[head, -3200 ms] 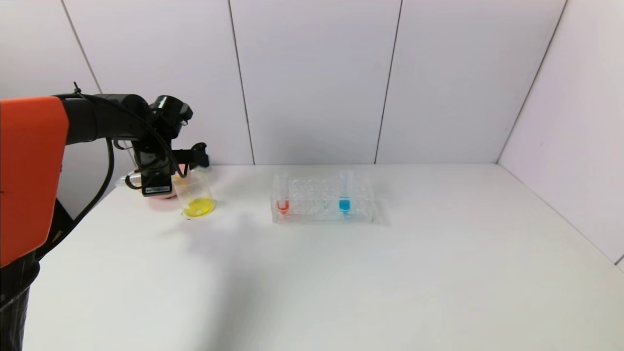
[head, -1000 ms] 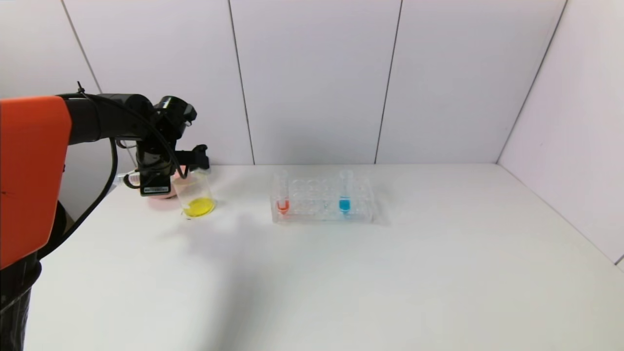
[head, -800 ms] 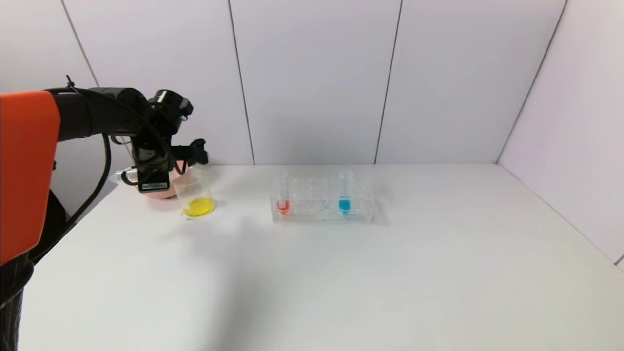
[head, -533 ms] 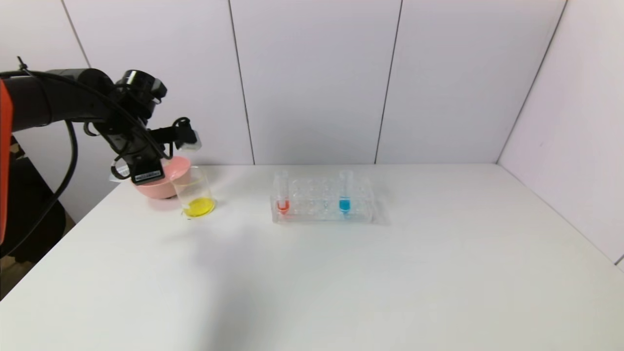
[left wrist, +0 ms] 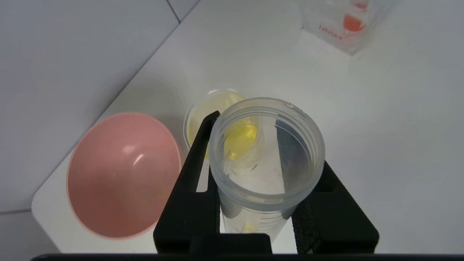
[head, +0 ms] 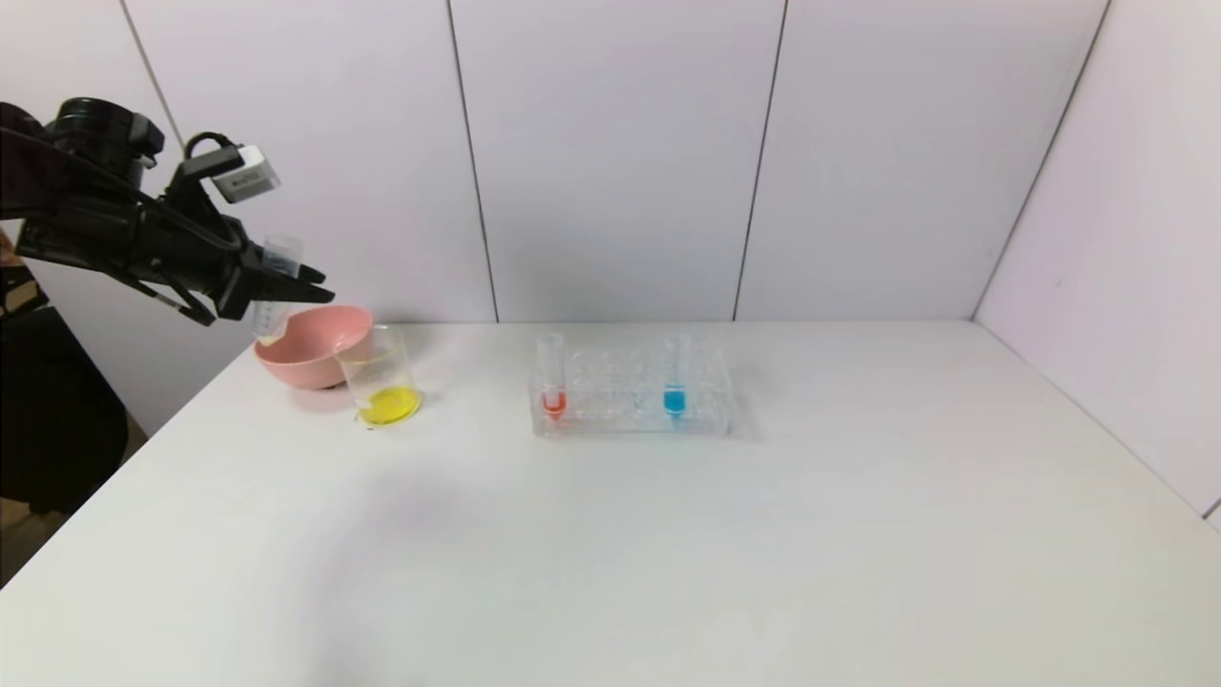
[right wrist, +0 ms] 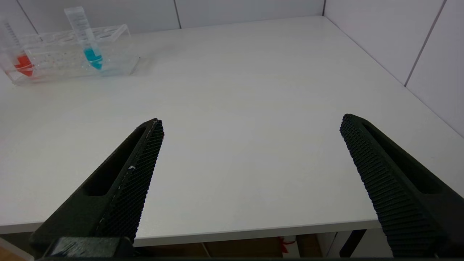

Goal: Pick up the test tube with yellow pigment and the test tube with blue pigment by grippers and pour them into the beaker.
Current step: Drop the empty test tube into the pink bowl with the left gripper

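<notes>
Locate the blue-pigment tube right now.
Head view: the slim clear test tube with blue pigment stands upright in the clear rectangular rack, right of the orange-red tube, mid-table.

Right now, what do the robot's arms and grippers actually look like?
The left gripper is a matte black two-fingered claw with a small white-grey block on top, linked by a short black cable loop. The right gripper has two long black tapered fingers, each with a slot along its side and a finely dotted, textured inner face.
</notes>
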Tool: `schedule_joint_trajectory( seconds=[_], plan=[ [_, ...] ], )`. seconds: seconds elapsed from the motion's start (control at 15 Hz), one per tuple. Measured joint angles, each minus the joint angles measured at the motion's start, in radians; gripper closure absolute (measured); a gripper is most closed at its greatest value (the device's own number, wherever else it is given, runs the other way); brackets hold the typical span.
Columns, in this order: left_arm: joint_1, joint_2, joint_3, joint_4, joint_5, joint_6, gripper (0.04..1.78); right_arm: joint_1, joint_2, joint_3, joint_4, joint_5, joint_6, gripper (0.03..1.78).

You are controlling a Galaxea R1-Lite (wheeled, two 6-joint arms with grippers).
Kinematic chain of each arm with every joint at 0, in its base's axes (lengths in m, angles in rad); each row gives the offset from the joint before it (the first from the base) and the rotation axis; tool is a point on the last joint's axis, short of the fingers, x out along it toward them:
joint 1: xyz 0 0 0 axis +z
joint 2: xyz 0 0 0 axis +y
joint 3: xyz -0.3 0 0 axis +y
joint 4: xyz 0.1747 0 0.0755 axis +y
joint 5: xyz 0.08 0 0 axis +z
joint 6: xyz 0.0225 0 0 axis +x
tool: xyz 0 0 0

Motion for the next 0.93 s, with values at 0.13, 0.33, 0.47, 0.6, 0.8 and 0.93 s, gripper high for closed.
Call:
schedule_joint_trajectory(
  seconds=[0.13,0.33,0.47,0.6,0.8,0.93],
  plan=[
    [0.054,0.013,0.0,-0.075,-0.169,-0.021,1.28,0.0,0.0,0.0,0.0,0.0,0.0,0.04],
    [0.109,0.054,0.001,-0.197,-0.277,-0.076,1.28,0.0,0.0,0.0,0.0,0.0,0.0,0.04],
    [0.133,0.098,0.001,-0.268,-0.309,-0.091,1.28,0.0,0.0,0.0,0.0,0.0,0.0,0.04],
    [0.151,0.16,0.001,-0.358,-0.333,-0.132,1.28,0.0,0.0,0.0,0.0,0.0,0.0,0.04],
    [0.161,0.279,0.0,-0.545,-0.344,-0.227,1.28,0.0,0.0,0.0,0.0,0.0,0.0,0.04],
    [0.163,0.356,-0.003,-0.646,-0.346,-0.269,1.28,0.0,0.0,0.0,0.0,0.0,0.0,0.04]
  ],
)
